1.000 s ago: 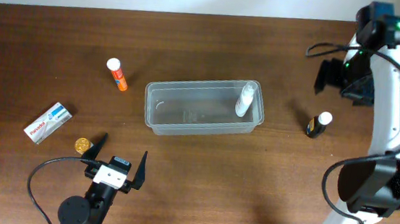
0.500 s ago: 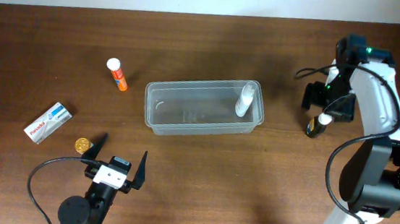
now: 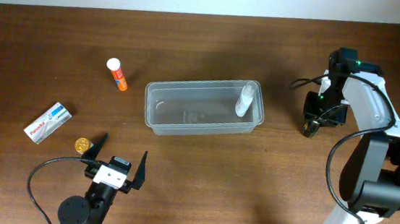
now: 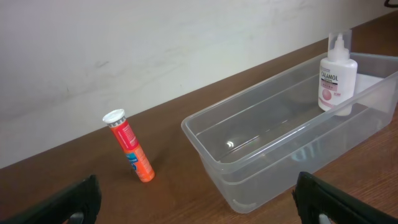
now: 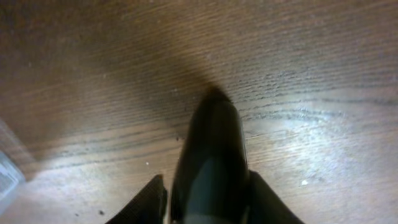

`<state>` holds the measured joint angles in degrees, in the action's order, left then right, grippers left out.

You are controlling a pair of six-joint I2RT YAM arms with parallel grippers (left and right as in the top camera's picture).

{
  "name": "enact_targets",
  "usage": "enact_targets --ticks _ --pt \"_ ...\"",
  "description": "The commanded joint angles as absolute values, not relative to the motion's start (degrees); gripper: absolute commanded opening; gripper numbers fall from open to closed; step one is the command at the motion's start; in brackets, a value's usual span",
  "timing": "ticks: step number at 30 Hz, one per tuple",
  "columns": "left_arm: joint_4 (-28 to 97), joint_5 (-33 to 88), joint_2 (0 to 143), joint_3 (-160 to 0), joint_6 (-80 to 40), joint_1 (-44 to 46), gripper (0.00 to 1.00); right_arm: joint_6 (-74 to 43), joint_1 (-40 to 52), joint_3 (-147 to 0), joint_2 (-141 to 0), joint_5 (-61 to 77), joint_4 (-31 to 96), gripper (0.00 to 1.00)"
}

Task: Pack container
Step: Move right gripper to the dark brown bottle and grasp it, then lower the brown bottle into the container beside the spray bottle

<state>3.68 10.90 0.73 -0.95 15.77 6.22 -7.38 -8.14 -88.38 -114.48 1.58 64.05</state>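
Packing has barely begun. The container [image 3: 157, 115] sits in the middle of the bench [image 3: 200, 192], and only one thing is inside it: a white bottle [image 4: 336, 76] standing upright against its right end. The rest of the tub is bare.

Four things lie outside. An orange tube [image 3: 117, 74] lies just beyond the container's far-left corner. A small box [image 3: 47, 122] and a small gold round piece [image 3: 82, 144] lie near each other, well off to the left. A dark bottle [image 5: 211, 143] stands to the right of the container, apart from it.

The right tool [image 3: 315, 121] is down over that dark bottle. In the wrist view its fingers [image 5: 154, 200] flank the bottle closely on both sides, but I cannot tell whether they are clamped on it or only straddling it. The bottle looks to be resting on the bench, not lifted.

The left tool [image 4: 196, 202] is released, with its fingers spread wide at the near edge of the bench. It faces the tube and the container and holds nothing.

By my reading, one item of five is packed, and the dark bottle is the step in hand.
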Motion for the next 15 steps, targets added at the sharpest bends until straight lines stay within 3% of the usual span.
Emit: enact_targets --ticks 1,8,15 --pt "3.68 10.68 0.34 -0.54 15.20 5.85 0.99 -7.27 -8.43 -87.96 -114.26 1.87 63.83 0.26" --pt "3.68 10.68 0.34 -0.54 15.20 5.85 0.99 -7.25 -8.43 -90.06 -114.13 1.91 65.49 0.22" --pt "3.68 10.68 0.34 -0.54 15.20 5.85 0.99 -6.15 -7.51 -104.77 -114.06 1.98 77.28 0.21"
